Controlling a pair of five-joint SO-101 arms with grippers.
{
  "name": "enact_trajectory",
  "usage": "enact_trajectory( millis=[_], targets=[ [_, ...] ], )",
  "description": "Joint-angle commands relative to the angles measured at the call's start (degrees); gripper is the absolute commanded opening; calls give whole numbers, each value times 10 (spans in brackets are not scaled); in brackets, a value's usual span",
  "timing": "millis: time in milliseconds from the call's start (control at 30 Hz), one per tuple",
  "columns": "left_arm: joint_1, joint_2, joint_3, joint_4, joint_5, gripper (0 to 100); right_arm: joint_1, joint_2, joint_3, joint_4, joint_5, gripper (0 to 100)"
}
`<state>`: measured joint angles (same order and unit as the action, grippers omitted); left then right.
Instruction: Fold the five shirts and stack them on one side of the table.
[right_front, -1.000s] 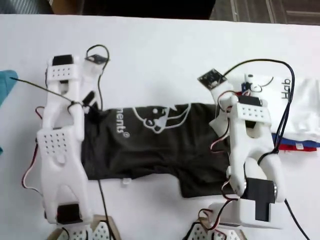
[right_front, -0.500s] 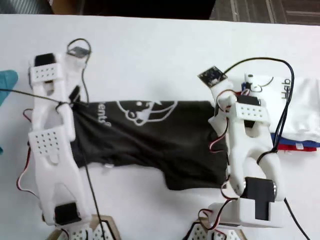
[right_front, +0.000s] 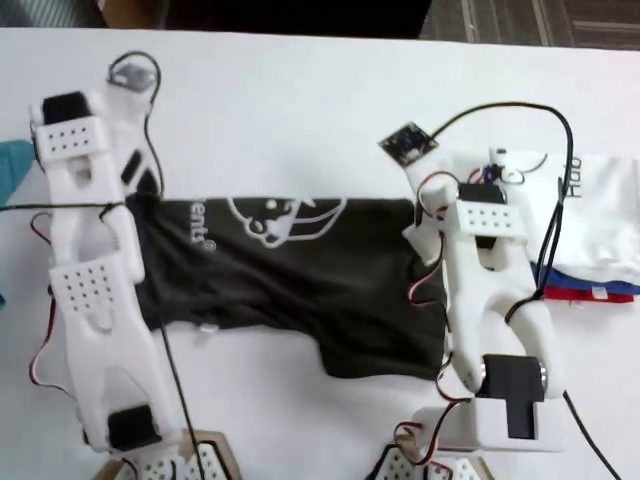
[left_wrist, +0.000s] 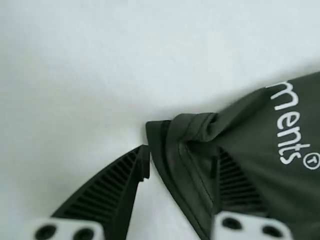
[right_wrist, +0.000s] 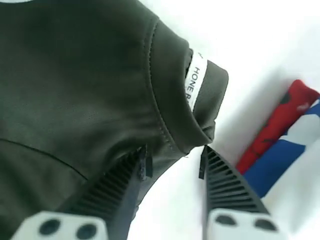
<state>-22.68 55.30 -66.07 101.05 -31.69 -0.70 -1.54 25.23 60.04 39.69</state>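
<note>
- Now the left arm sits farther out toward the table's left side than a second ago. The black shirt (right_front: 300, 270) has gone with it and is drawn long and flatter across the white table (right_front: 300, 90).
- The left gripper (left_wrist: 182, 161) is open around a bunched hem corner. The right gripper (right_wrist: 172, 159) is open just short of the collar beside its white label (right_wrist: 194, 80).
- To my eye this spreads the shirt ready for the next fold; it is already folded in half lengthwise.
- The cloth is thin, matte jersey with stitched hems and white print, and it lies limp and rumpled along the near edge.
- The folded shirts (right_front: 600, 240), white over red-and-blue, lie just right of it.
</note>
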Motion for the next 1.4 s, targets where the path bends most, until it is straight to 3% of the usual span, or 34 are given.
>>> enact_trajectory(
  millis=[0,333,733,933,1100,1233,1367],
  targets=[
    [10,-52,-15,-5,16,229,-3,-8,-20,13,-4,163],
    [-26,76,17,-62,98,229,0,-8,-24,79,0,163],
    [-64,91,-21,-74,176,229,-1,-8,-24,85,-4,163],
    [-29,67,-133,15,164,229,-5,-32,-22,106,1,143],
    [2,17,-145,16,141,229,-36,-145,0,144,30,57],
    [32,-41,-88,16,123,229,-70,-219,88,173,66,87],
    [65,-128,64,16,119,229,-93,-259,182,164,84,147]
  ],
)
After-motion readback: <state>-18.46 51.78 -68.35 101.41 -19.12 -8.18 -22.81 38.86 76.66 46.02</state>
